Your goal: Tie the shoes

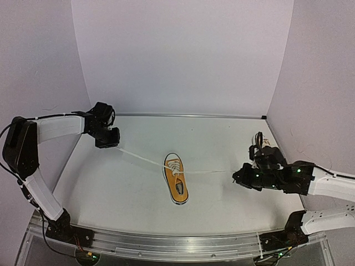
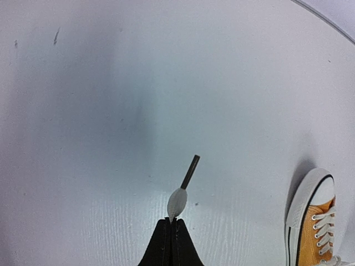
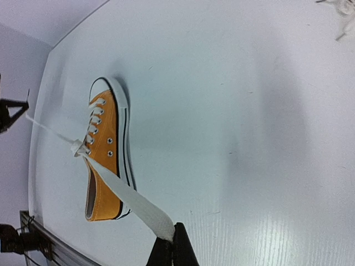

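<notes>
- Spotted the orange shoe (image 1: 176, 179) in the middle of the table (image 1: 222, 138), toe pointing to the far side.
- Found the left gripper (image 1: 111, 138) clamped shut on one lace end (image 2: 177, 202) — aglet poking past the tips.
- Found the right gripper (image 1: 237, 176) pinched closed on the other lace end (image 3: 130, 205), stretched out rightward.
- Glimpsed a second shoe (image 1: 258, 139) just behind it, mostly hidden.

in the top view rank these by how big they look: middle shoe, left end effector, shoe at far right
1. middle shoe and left end effector: about alike, so not ranked
2. far right shoe: smallest, mostly hidden
</notes>
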Controlling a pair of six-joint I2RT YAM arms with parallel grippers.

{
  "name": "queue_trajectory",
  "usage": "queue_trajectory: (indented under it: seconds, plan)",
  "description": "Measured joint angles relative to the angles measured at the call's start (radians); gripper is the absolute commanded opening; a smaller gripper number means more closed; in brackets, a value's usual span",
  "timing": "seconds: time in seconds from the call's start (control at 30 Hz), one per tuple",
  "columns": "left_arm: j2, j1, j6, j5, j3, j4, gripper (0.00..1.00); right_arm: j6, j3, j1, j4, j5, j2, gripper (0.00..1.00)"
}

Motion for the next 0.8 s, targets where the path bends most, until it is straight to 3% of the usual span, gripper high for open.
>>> queue_trajectory:
  seconds: [0.53,0.8]
  plan:
    - [0.004,0.118,-0.107,-0.005,-0.139,0.012,0.00,0.394,-0.061,-0.002,-0.286,0.208,-0.173,0.00]
    - [0.065,0.139,-0.118,0.044,-0.142,0.063,0.00,0.475,-0.060,-0.002,-0.408,0.274,-0.327,0.00]
